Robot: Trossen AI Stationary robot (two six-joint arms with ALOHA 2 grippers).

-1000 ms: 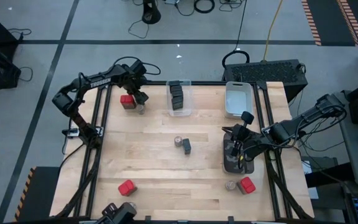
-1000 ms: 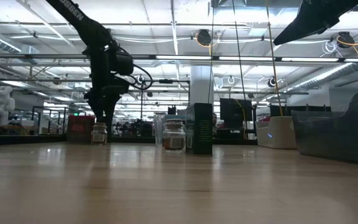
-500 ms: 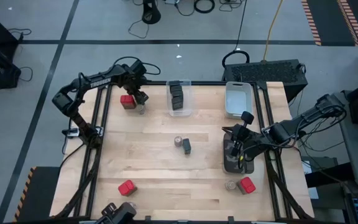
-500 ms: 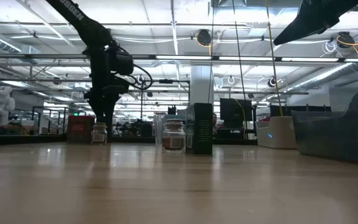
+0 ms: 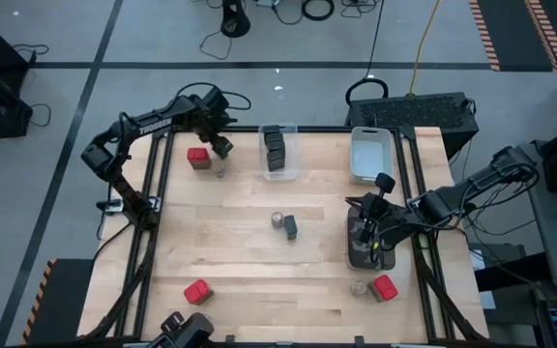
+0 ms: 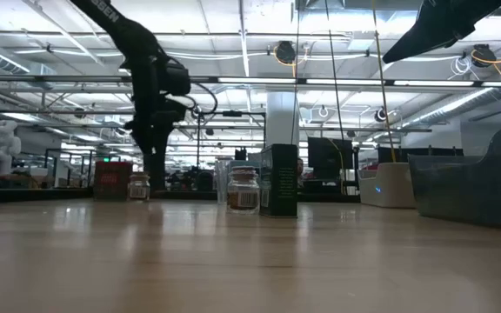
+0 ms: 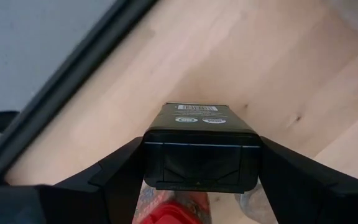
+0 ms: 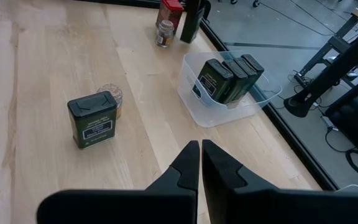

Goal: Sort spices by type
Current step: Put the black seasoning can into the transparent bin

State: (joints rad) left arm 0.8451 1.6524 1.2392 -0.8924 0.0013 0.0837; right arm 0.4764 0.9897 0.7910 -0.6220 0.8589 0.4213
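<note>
My left gripper (image 5: 219, 146) hangs over the far left corner, shut on a dark grey-black tin (image 7: 199, 149). Beneath it a red tin (image 5: 197, 158) and a small jar (image 5: 220, 172) stand on the table. At mid-table a jar (image 5: 278, 220) and a dark tin (image 5: 290, 227) stand side by side. A clear bin (image 5: 278, 166) holds four dark tins (image 8: 229, 78). One red tin (image 5: 197, 290) sits near-left, and a jar (image 5: 359, 287) with a red tin (image 5: 385, 287) sits near-right. My right gripper (image 8: 201, 149) is shut and waits over the dark bin (image 5: 364, 253). My left gripper pinches the dark tin between its two fingers, one finger (image 7: 120, 177) on each of two opposite sides (image 7: 151, 158). It comes from above, pointing down. The tin is lifted clear of the table, above the red tin and the jar.
A white bin (image 5: 369, 155) stands at the far right, next to the clear bin. The dark bin lies along the right edge under my right arm. Bare wood lies between the middle pair and the near-left red tin.
My left gripper has risen from just above the jar and red tin. It has drifted a little toward the table's far right, now shut on the dark tin.
</note>
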